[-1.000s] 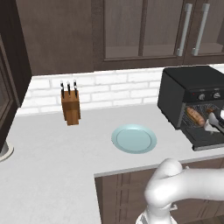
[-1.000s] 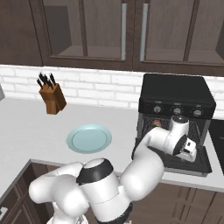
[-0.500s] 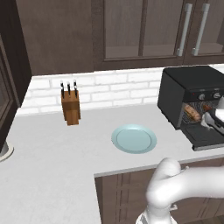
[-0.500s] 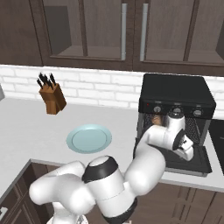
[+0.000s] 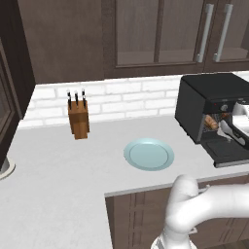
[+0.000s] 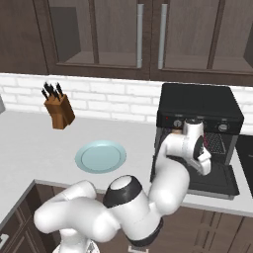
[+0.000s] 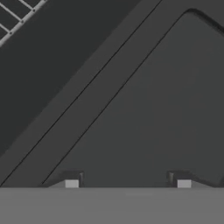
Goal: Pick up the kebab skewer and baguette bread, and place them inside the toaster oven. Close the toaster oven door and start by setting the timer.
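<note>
wooden knife block [image 5: 78, 116] and pale blue plate [image 5: 149, 154] flank left of toaster oven [image 5: 210, 104].

Matte black toaster oven [image 5: 204, 104], wooden knife block [image 5: 78, 121], glossy pale-blue plate [image 5: 149, 154], smooth grey counter [image 5: 58, 175].

Black toaster oven [image 5: 214, 99] open, door [image 5: 228, 153] flat, baguette bread [image 5: 211, 122] inside.
</note>
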{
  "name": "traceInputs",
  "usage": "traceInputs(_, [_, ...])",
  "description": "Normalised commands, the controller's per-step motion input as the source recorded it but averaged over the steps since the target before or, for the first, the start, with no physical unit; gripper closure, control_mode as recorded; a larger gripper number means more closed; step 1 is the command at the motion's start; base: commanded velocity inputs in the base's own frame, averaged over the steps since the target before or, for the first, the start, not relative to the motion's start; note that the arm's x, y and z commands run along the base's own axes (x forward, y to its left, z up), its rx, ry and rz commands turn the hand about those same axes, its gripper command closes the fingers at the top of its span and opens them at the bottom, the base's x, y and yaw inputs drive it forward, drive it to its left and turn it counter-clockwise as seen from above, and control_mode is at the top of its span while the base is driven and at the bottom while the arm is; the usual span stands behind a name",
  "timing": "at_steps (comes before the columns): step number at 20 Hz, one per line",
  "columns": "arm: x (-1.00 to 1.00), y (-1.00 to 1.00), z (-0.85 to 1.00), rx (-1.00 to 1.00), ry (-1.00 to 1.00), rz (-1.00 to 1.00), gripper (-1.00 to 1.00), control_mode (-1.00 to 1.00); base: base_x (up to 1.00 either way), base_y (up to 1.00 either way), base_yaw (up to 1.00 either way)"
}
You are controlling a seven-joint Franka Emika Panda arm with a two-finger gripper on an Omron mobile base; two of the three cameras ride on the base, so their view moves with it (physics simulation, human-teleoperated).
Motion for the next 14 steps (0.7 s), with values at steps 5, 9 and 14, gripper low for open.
traceInputs(5, [0.29, 0.00, 0.00, 0.00, -0.04, -0.14, -1.00, -1.00, 0.00, 0.00, 0.00])
traceInputs(9, [0.22, 0.00, 0.00, 0.00, -0.05, -0.12, -1.00, -1.00, 0.00, 0.00, 0.00])
traceInputs(14, [-0.08, -0.10, 0.00, 0.00, -0.05, -0.06, -1.00, -1.00, 0.00, 0.00, 0.00])
